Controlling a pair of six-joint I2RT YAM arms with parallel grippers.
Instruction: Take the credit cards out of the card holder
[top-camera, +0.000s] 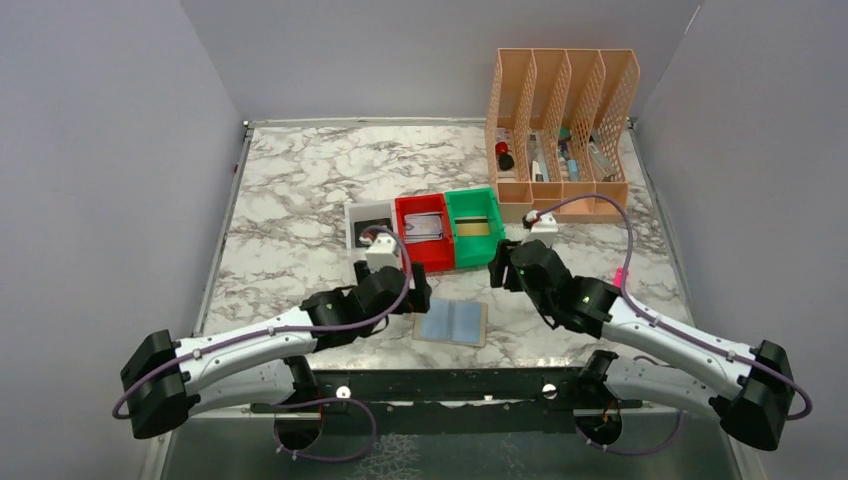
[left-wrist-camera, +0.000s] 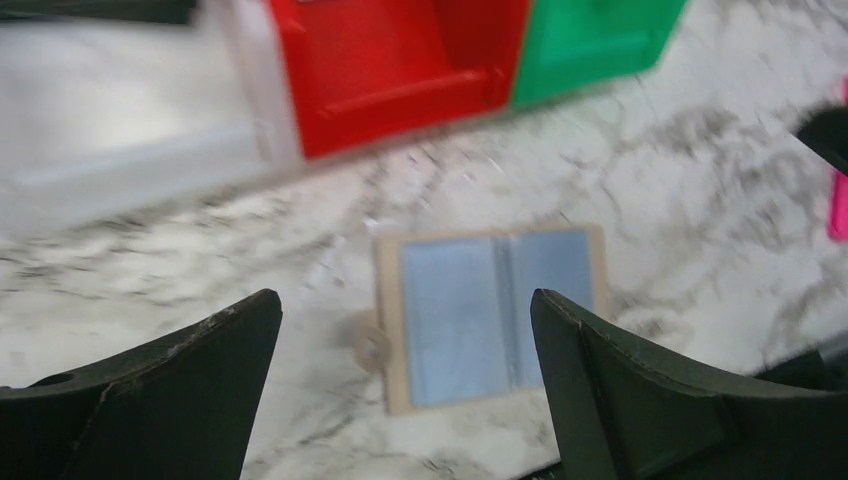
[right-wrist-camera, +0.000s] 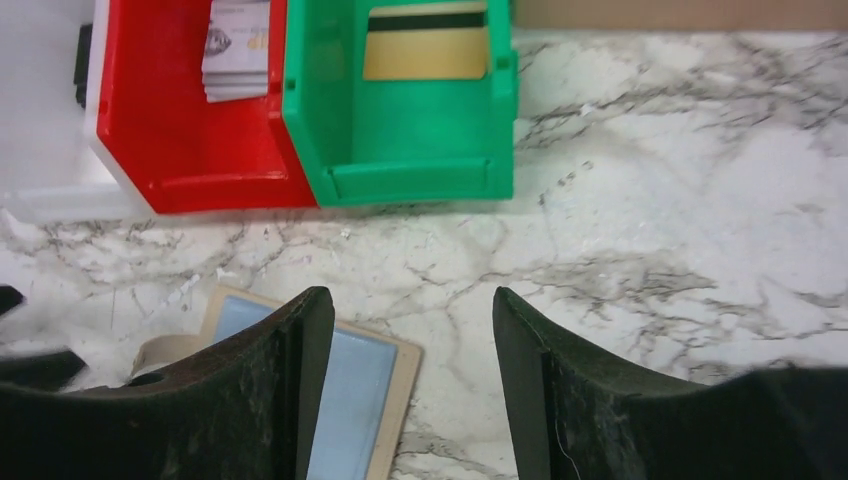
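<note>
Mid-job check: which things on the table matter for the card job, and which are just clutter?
Job: card holder, open flat; black card in white tray; silvery card in red tray; gold card in green tray.
Lying about: orange rack with small items; small pink object.
</note>
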